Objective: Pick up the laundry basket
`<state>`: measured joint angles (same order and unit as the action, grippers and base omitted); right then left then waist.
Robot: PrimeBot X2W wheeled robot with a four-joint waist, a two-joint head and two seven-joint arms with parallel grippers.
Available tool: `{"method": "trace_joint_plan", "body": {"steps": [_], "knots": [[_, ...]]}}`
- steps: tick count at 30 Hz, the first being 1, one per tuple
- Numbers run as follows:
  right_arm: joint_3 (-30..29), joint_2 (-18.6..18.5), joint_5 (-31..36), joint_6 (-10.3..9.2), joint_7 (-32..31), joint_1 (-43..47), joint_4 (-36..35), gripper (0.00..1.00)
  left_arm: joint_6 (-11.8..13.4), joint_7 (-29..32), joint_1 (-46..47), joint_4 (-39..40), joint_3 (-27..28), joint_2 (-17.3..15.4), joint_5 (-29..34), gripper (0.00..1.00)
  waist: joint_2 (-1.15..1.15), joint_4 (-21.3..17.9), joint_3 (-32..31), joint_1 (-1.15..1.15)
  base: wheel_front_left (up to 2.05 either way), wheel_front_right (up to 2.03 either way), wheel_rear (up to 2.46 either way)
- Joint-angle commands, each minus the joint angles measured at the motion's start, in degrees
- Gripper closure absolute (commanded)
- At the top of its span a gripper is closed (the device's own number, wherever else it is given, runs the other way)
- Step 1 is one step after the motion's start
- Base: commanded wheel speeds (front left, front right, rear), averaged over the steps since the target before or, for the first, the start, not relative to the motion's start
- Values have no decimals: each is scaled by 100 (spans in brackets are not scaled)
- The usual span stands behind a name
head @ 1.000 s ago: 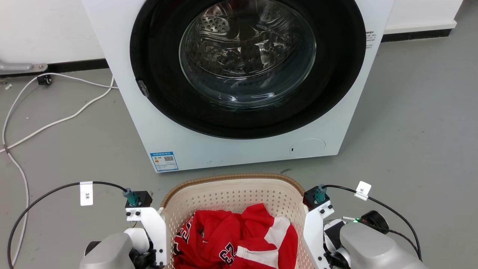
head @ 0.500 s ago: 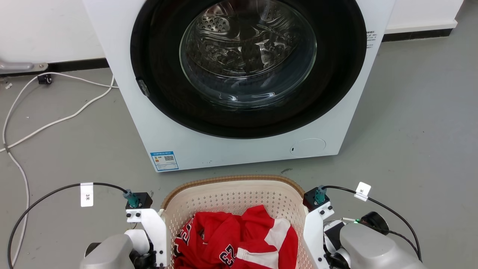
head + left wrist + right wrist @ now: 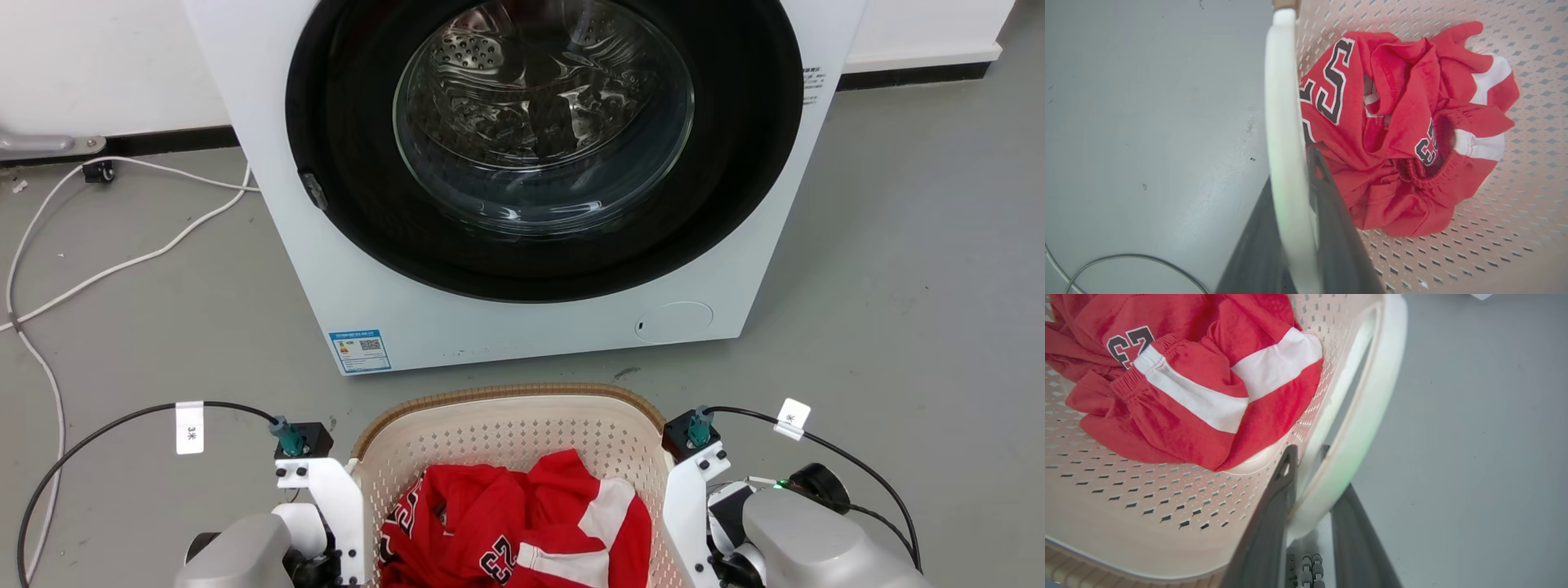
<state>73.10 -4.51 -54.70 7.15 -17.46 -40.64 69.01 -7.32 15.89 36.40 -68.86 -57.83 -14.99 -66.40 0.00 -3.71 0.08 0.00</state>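
Observation:
The laundry basket (image 3: 506, 394), cream and perforated with a brown rim, sits at the bottom centre in the head view, in front of the washer. Red jersey clothes (image 3: 506, 523) lie inside it. In the left wrist view my left gripper (image 3: 1292, 171) is shut on the basket's white side handle (image 3: 1284, 102), one dark finger on each side of it. In the right wrist view my right gripper (image 3: 1307, 451) is likewise shut on the other white handle (image 3: 1372, 408). The head view shows both white wrist mounts (image 3: 326, 506) (image 3: 694, 506) flanking the basket, with the fingers hidden below them.
A white front-loading washer (image 3: 522, 310) with its round dark glass door stands close behind the basket. White cables (image 3: 122, 265) trail over the grey floor at the left. Black cables loop from both wrists. Bare floor lies to the right.
The basket and both wrists have slipped a few pixels toward the bottom of the head view. Both grips look unchanged.

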Motion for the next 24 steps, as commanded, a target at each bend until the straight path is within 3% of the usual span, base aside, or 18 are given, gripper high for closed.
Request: {"method": "trace_joint_plan", "body": {"steps": [1, 24], "knots": [[30, -9, -6, 62, -17, 27, 8, 100, -24, -55, 115, 20, -17, -22, -24, 100, 0, -4, 0, 0, 0, 0, 0], [42, -26, -3, 62, -33, 30, 8, 100, -23, -106, 160, -2, -236, -60, -214, 100, 0, -8, 30, 0, 0, 0, 0]]}}
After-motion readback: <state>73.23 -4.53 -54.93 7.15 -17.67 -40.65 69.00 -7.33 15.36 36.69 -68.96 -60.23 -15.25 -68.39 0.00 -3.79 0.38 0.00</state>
